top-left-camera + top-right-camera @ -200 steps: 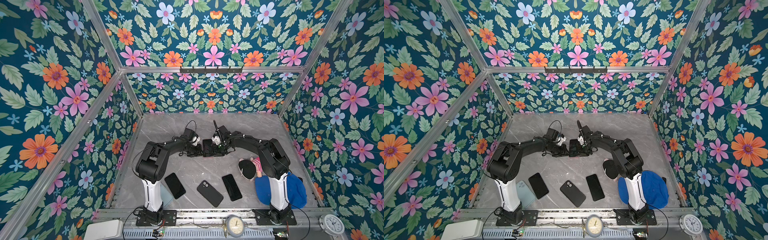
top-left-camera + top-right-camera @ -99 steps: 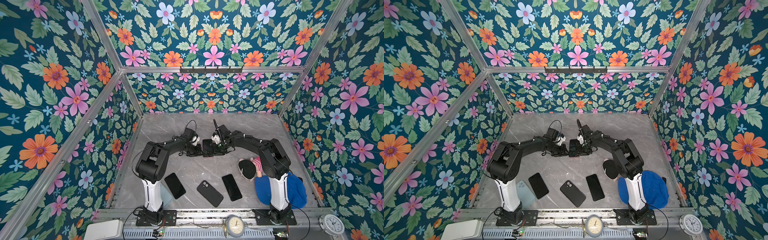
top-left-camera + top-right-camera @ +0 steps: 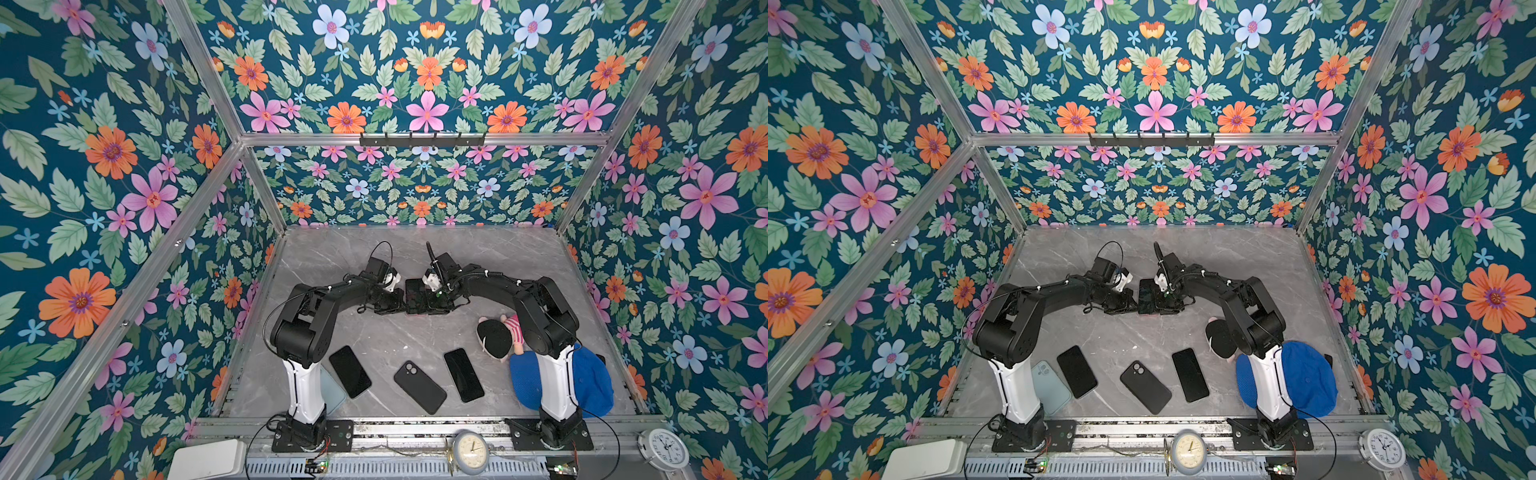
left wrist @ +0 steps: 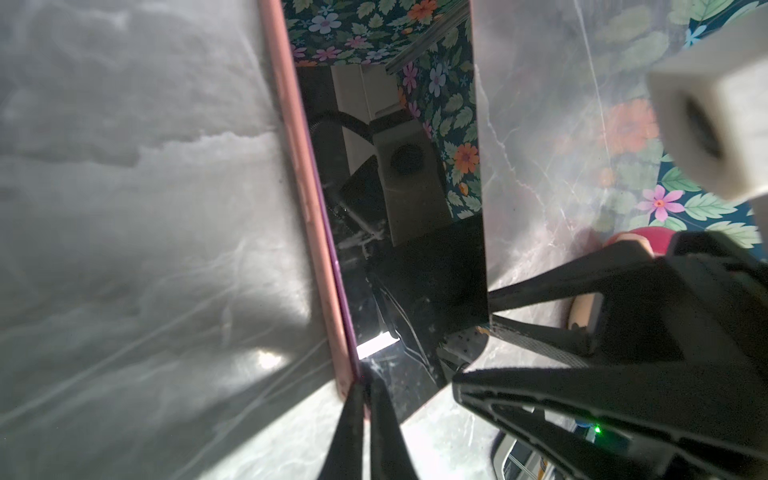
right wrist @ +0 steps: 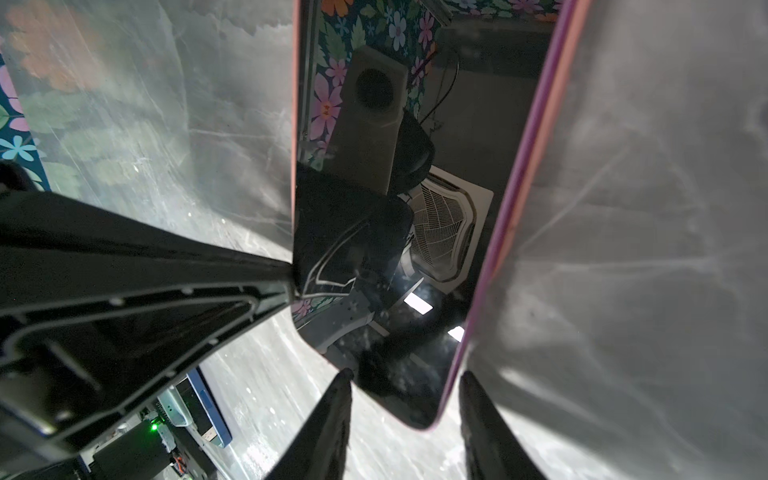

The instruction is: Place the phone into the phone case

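The phone [image 4: 395,249] lies screen up in the middle of the table [image 3: 374,257], between the two grippers, sitting in the pink phone case [image 4: 307,199]. Whether every edge is fully seated cannot be told. It looks a stiff, flat slab with a glossy, mirror-like glass face. That face is probably slippery and easy to mark, so the narrow sides and corners are likely the safer places to press or hold. The case seems softer, with a thin lip that should flex under a pinch.

The left gripper [image 4: 366,399] has its jaws drawn together at one corner, apparently nipping that lip. The right gripper [image 5: 405,382] stands partly spread, with a finger on either side of the phone's end and no clear clamp on it.

Spare phones [image 3: 463,374] lie well apart, near the front edge
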{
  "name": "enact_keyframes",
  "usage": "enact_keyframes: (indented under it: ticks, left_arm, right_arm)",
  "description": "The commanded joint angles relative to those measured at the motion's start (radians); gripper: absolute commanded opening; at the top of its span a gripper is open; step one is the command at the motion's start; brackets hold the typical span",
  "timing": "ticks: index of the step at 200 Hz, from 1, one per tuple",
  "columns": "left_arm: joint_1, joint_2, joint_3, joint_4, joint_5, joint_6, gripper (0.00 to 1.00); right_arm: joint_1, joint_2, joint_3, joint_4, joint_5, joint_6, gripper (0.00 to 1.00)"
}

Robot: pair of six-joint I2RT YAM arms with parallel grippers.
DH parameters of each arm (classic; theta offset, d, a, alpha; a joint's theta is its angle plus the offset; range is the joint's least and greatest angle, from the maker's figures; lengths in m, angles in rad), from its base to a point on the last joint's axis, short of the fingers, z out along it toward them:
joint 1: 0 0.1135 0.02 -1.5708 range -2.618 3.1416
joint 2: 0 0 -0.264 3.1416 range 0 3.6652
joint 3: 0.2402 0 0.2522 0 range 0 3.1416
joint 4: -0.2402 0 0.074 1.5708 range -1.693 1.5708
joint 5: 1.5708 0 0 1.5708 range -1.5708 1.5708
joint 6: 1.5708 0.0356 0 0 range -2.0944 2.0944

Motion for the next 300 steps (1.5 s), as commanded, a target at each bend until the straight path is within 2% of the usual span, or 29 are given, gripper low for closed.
enact_keyframes:
  ticks: [1,168,188,215,242,300]
  left_arm:
    - [-0.004,0.026,-0.023,-0.12,-0.108,0.007,0.04]
    - [-0.004,0.035,-0.035,-0.088,-0.113,-0.003,0.03]
    - [-0.004,0.018,-0.023,-0.11,-0.124,0.0,0.08]
    - [-0.004,-0.01,0.004,-0.144,-0.142,0.009,0.22]
    - [-0.004,-0.018,0.013,-0.157,-0.145,0.013,0.31]
    - [-0.003,-0.021,0.007,-0.119,-0.105,-0.009,0.34]
  right_arm:
    - [0.005,0.009,0.001,0.01,-0.01,0.007,0.44]
    - [0.021,0.016,0.036,0.008,0.002,0.014,0.43]
    - [0.021,0.012,0.039,-0.003,0.016,0.01,0.44]
    - [0.02,0.005,0.047,-0.016,0.037,0.001,0.43]
    - [0.02,0.003,0.048,-0.022,0.043,0.001,0.43]
    - [0.015,-0.015,0.046,-0.027,0.066,0.003,0.41]
